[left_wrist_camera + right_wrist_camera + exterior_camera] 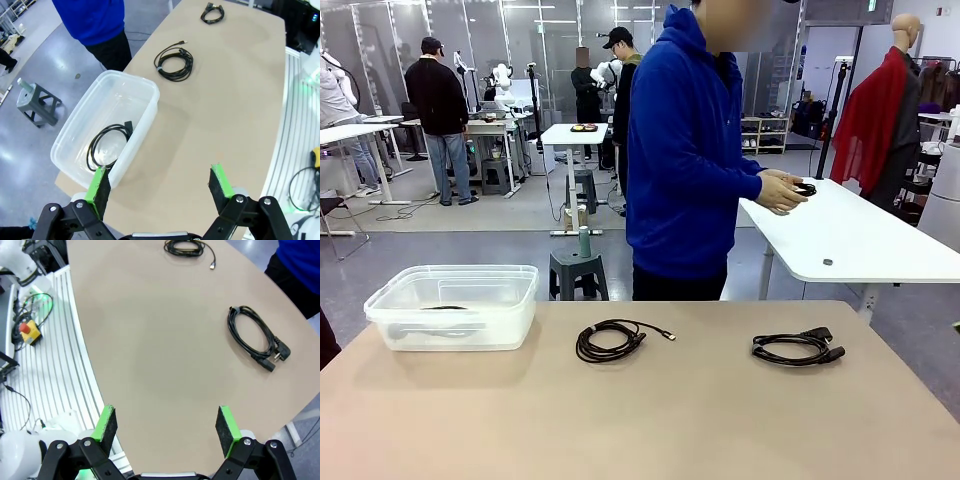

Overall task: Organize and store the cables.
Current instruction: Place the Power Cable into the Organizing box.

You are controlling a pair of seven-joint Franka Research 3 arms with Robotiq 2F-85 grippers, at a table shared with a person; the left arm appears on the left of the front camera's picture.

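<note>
Front view, twelve o'clock: a person (685,150) in a bright blue hooded sweatshirt (670,120), its long sleeves (720,165) reaching the wrists, and dark trousers (670,285). Left wrist view, six o'clock: the left gripper (159,174), with angular black linkages (75,217), round silver pivot screws (236,199) and flat green pads (97,187) edged in black. Right wrist view, six o'clock: the right gripper (166,414), built alike, black links joined by silver screws (245,441), green pads (226,427) at five and seven o'clock.
</note>
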